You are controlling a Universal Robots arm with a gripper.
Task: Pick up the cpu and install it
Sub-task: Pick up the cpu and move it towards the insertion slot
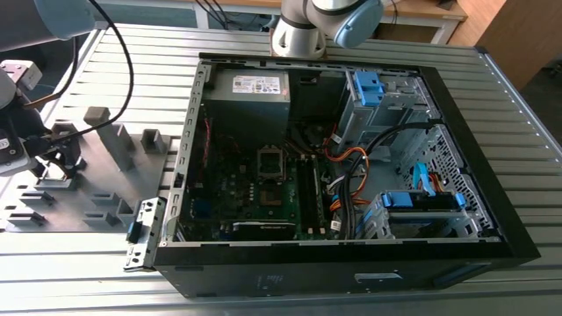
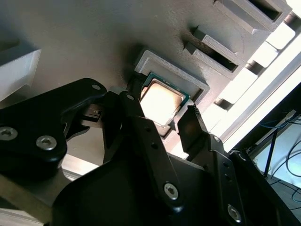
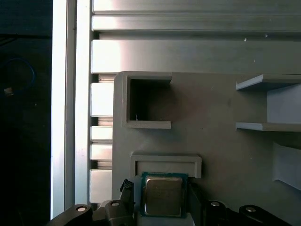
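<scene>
The hand is hanging open over the grey fixture tray, a finger on each side of the cpu, which is lying flat in its pocket between them. If the fingers are squeezing crookedly, the cpu could tip, jam or slip out.

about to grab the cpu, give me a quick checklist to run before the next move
1. cpu seated flat in its fixture tray pocket: ok
2. gripper centred over the cpu: ok
3. fingers straddle it, one on each side: ok
4. Finger contact with the cpu's edges: cannot tell
5. Motherboard socket in the computer case ready to receive: cannot tell
</scene>
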